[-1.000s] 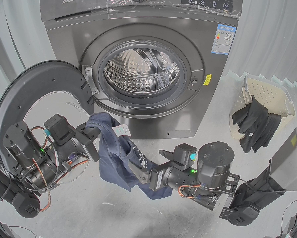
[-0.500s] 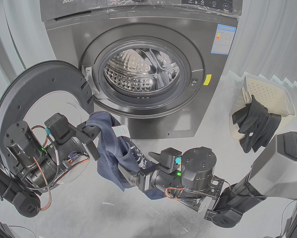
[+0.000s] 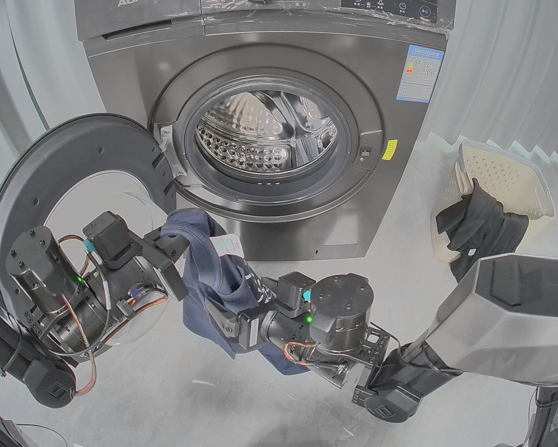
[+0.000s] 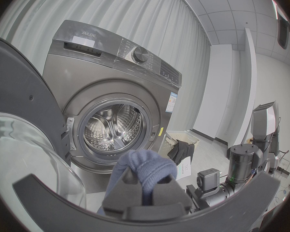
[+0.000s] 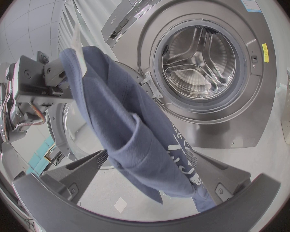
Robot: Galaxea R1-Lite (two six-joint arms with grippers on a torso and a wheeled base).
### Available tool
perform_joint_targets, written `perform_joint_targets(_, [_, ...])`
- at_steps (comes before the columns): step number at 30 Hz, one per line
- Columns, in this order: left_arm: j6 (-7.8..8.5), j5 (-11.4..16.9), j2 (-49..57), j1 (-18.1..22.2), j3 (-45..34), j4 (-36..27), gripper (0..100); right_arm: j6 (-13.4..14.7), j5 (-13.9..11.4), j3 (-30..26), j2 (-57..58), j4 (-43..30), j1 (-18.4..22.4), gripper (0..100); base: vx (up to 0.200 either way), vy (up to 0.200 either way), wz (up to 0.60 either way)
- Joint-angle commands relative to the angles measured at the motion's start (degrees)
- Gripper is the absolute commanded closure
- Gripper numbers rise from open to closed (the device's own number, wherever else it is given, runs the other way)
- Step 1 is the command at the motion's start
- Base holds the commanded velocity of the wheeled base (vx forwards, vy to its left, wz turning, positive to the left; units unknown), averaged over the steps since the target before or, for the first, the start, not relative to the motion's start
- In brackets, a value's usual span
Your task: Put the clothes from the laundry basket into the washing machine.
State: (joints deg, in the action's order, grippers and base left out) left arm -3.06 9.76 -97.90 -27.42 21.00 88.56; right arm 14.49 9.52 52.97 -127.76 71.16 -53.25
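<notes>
The blue garment (image 3: 220,274) hangs from the left claw (image 4: 148,186), which is pressed together on a bunched fold at its top, and the rest drapes down below that claw. What has changed is the right claw (image 5: 146,153) — over the last second it has slid across toward the left claw. Its spread fingers now stand on either side of the garment's lower half, not yet closed on it. The left claw has barely moved. This looks like a second grip being set up, so the cloth can be held at two points and spread out between the claws. The drum gapes above and beyond both claws, its door (image 3: 74,162) swung wide behind the left one. Black clothes (image 3: 480,228) lie draped over the laundry basket (image 3: 508,175), well away behind the right claw — more to fetch.
</notes>
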Motion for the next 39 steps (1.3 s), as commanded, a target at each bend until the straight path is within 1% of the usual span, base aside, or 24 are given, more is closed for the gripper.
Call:
perform_joint_targets(1, [-0.02, 0.0, 0.1, 0.0, 0.1, 0.0, 100, 0.0, 0.2, 2.2, -1.9, 0.6, 0.3, 0, 0.000, 0.000, 0.00])
perform_joint_targets(2, [-0.02, 0.0, 0.0, 0.0, 0.1, 0.0, 100, 0.0, 0.3, 2.1, -1.9, 0.9, 0.3, 0, 0.000, 0.000, 0.00])
perform_joint_targets(3, [-0.02, 0.0, 0.0, 0.0, 0.1, 0.0, 100, 0.0, 0.3, 2.1, -1.8, 1.4, 0.2, 100, 0.000, 0.000, 0.00])
perform_joint_targets(5, [-0.02, 0.0, -0.1, 0.0, 0.1, 0.0, 100, 0.0, 0.2, 1.9, -1.5, 1.8, 0.3, 100, 0.000, 0.000, 0.00])
perform_joint_targets(11, [-0.02, 0.1, -0.1, 0.6, -0.2, 0.0, 100, -0.1, 0.1, -2.6, 3.1, 1.9, 0.4, 100, 0.000, 0.000, 0.00])
perform_joint_targets(13, [-0.02, 0.1, -0.1, 0.9, -0.1, 0.0, 100, -0.3, 0.1, -3.7, 5.4, 1.4, 1.4, 100, 0.000, 0.000, 0.00])
perform_joint_targets(17, [0.07, 0.3, 0.0, 1.4, -0.4, 0.0, 100, -1.1, -0.1, -5.9, 10.0, 0.3, 5.0, 100, 0.000, 0.000, 0.00])
perform_joint_targets(18, [0.07, 0.3, 0.0, 1.5, -0.4, 0.0, 100, -2.3, -0.4, -7.3, 11.7, -0.2, 6.8, 100, 0.000, 0.000, 0.00])
perform_joint_targets(19, [0.07, 0.3, 0.0, 1.5, -0.4, 0.0, 100, -3.0, -1.2, -8.3, 13.1, -0.3, 8.4, 100, 0.000, 0.000, 0.00])
perform_joint_targets(20, [0.07, 0.3, 0.0, 1.5, -0.4, 0.0, 100, -3.2, -1.5, -8.6, 13.5, -0.2, 9.0, 100, 0.000, 0.000, 0.00])
perform_joint_targets(21, [0.07, 0.4, 0.0, 1.5, -0.5, 0.0, 100, -3.8, -2.4, -9.6, 14.8, -0.1, 10.4, 100, 0.000, 0.000, 0.00])
perform_joint_targets(23, [0.16, 0.4, 0.1, 1.5, -0.7, 0.0, 100, -4.3, -2.8, -10.3, 16.5, -0.2, 11.5, 100, 0.000, 0.000, 0.00])
perform_joint_targets(26, [0.16, 0.4, 0.3, 1.4, -1.1, 0.0, 100, -4.8, -2.9, -11.2, 18.5, -0.3, 11.9, 100, 0.000, 0.000, 0.00])
perform_joint_targets(30, [0.25, 0.6, 0.6, 1.5, -1.3, 0.0, 100, -4.9, -3.9, -11.7, 19.7, -0.3, 11.9, 100, 0.000, 0.000, 0.00])
perform_joint_targets(35, [0.25, 0.6, 0.8, 1.3, -1.6, 0.0, 100, -4.9, -3.9, -11.6, 20.0, -0.1, 12.4, 100, 0.000, 0.000, 0.00])
perform_joint_targets(39, [0.51, 0.7, 0.8, 0.9, -1.7, 0.0, 100, -4.9, -3.9, -12.1, 19.5, -0.2, 11.5, 100, 0.000, 0.000, 0.00])
